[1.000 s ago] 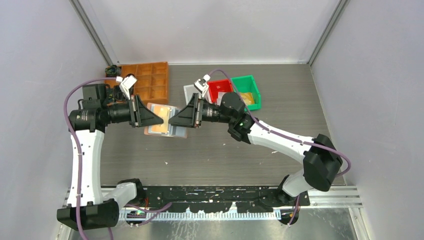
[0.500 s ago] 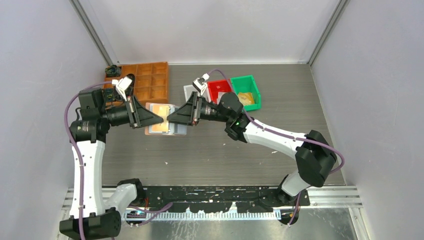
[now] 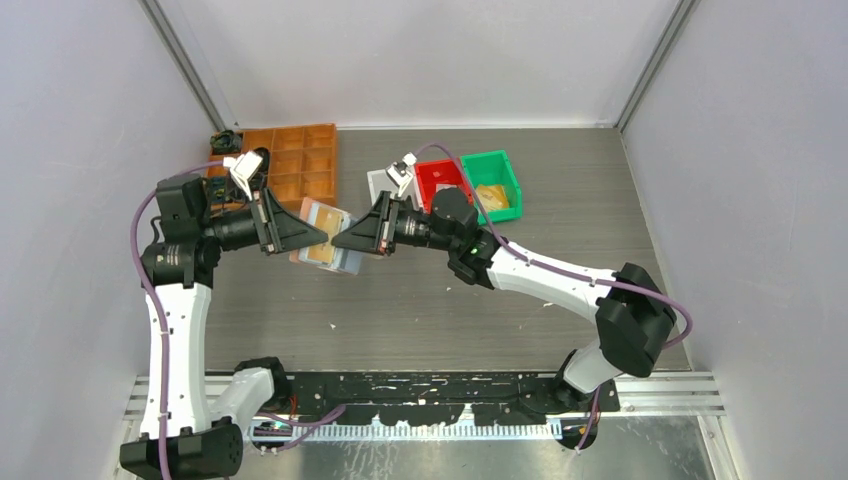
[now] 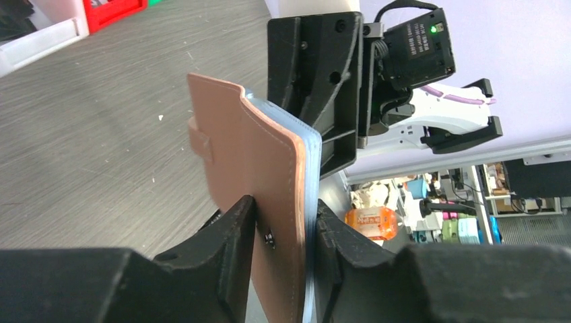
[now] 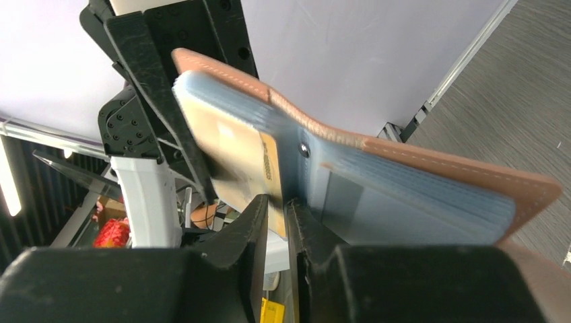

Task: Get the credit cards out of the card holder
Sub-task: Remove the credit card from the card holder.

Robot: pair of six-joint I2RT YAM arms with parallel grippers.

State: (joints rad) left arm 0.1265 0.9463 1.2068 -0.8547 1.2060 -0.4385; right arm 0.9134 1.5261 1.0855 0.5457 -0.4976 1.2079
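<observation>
Card holder [image 4: 252, 182]: salmon-pink leather outside, pale stitching along the rim, small pink tab on the outer face, grey-blue slotted pockets stacked inside. It is open like a book and lifted off the bench, over the left half, roughly midway between the far and near edges. It stands on edge and tilted. One leaf sits loosely between my left hand's parted fingers.

A stud shows at the fold. The leaf on my left hand's side carries a yellowish card [image 5: 232, 151] with a darker stripe. The card's lower edge is nipped in my right hand [image 5: 277, 208].

The other leaf shows only grey-blue pocket faces, and I cannot tell whether they hold cards.
</observation>
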